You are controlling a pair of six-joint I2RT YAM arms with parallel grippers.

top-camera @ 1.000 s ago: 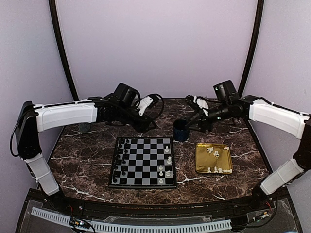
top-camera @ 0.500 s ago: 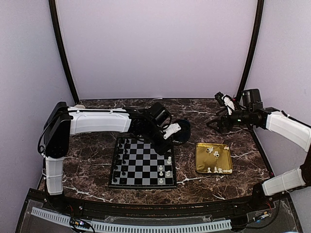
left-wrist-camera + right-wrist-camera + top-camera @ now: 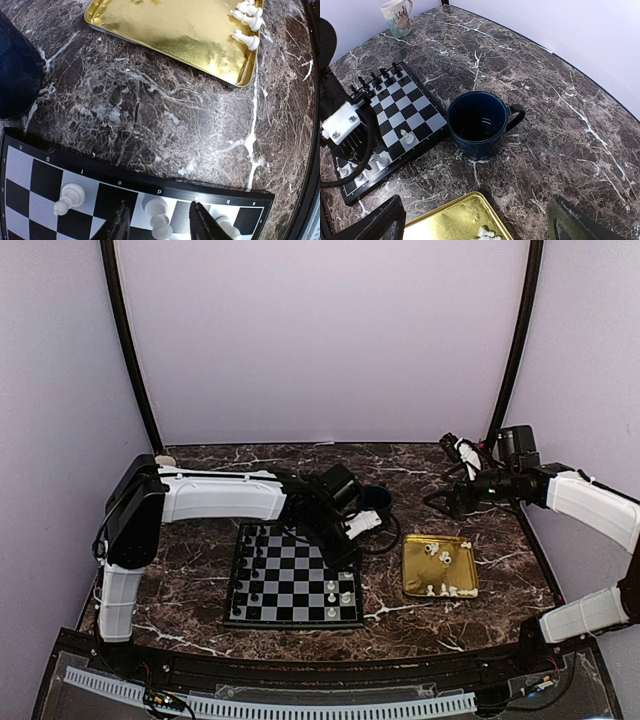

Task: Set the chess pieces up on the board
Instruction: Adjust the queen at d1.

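Jaws of the left gripper (image 3: 159, 220) are held apart astride an upright white piece (image 3: 160, 227) on the board's (image 3: 285, 575) right-hand edge row (no contact is seen). More chess pieces (image 3: 431, 549) are found in the gold tray (image 3: 418, 572) right of the board, nearer the wide-open right gripper (image 3: 438, 503).

We find a marble strip (image 3: 382, 578) open to a reach from the near side between the board (image 3: 285, 585) and the gold tray (image 3: 440, 568), though the blue mug (image 3: 376, 502) blocks its far end and the left arm (image 3: 230, 495) overhangs the board's far right corner.
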